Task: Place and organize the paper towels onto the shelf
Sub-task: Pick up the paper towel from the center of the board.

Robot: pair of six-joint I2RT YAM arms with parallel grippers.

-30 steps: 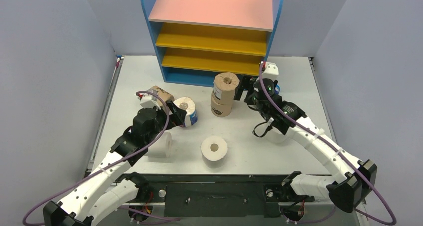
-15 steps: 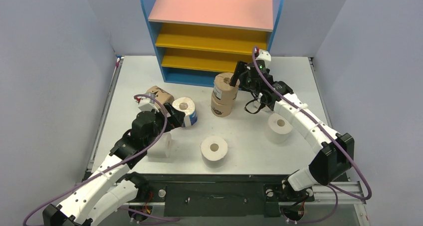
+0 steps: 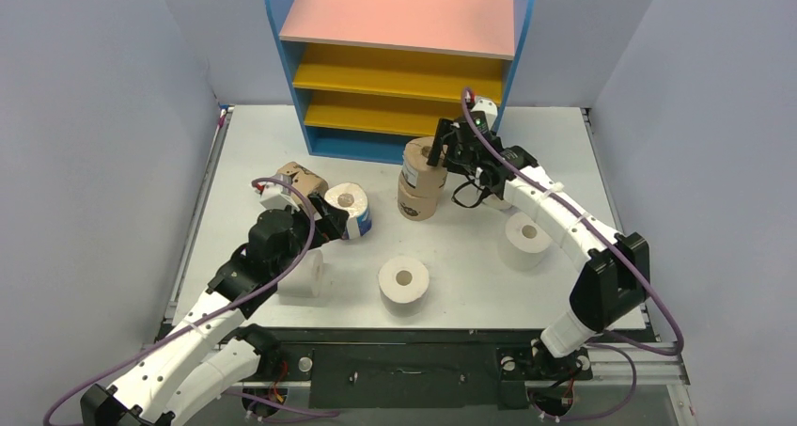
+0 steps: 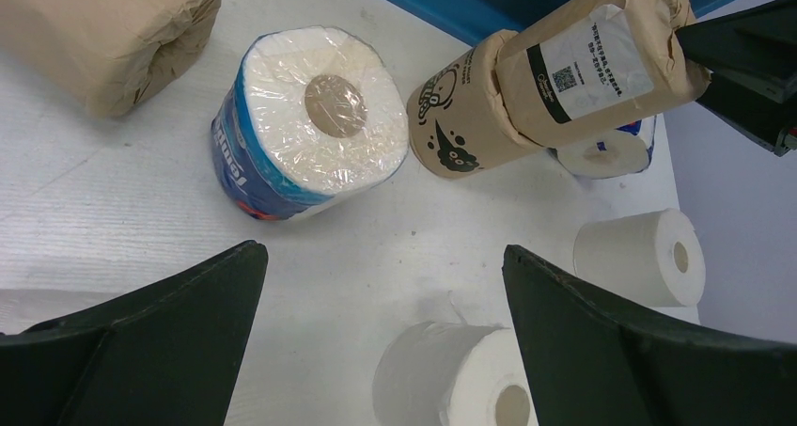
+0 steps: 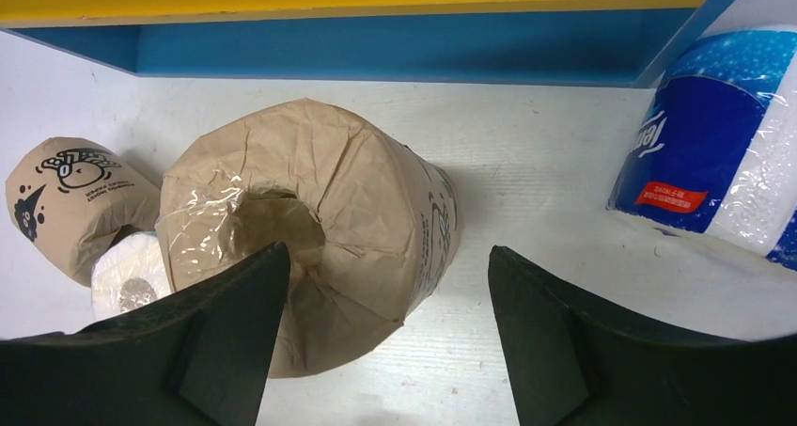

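The shelf (image 3: 395,17) holds nothing on any board, so all the paper towels are on the table in front of it. Over the last second the right gripper (image 3: 442,150) has swung in from beside the two-roll tan stack just in front of the shelf's blue base, and now reaches over the stack's upper tan roll (image 5: 310,228). Its fingers are apart and straddle one side of that roll. One overlaps the wrapper's edge in the wrist view, while a clear gap shows at the other, so nothing is clamped yet. That points to a grasp just beginning, with this roll likely the first to go onto the shelf. The lower tan roll (image 3: 417,202) could shift if the upper one is dragged rather than lifted. The arm's swing has also uncovered a white roll (image 3: 524,238) farther out from the shelf. A blue-and-white roll (image 5: 705,134) lies on its side near the shelf's right front corner. The left gripper (image 4: 381,252) has stayed put, jaws wide apart and empty, facing the other blue-wrapped roll (image 4: 310,134). A third tan roll (image 3: 299,176) lies on its side beside that one. Two more white rolls (image 3: 404,280) (image 3: 308,271) are farthest from the shelf, one standing, one on its side.
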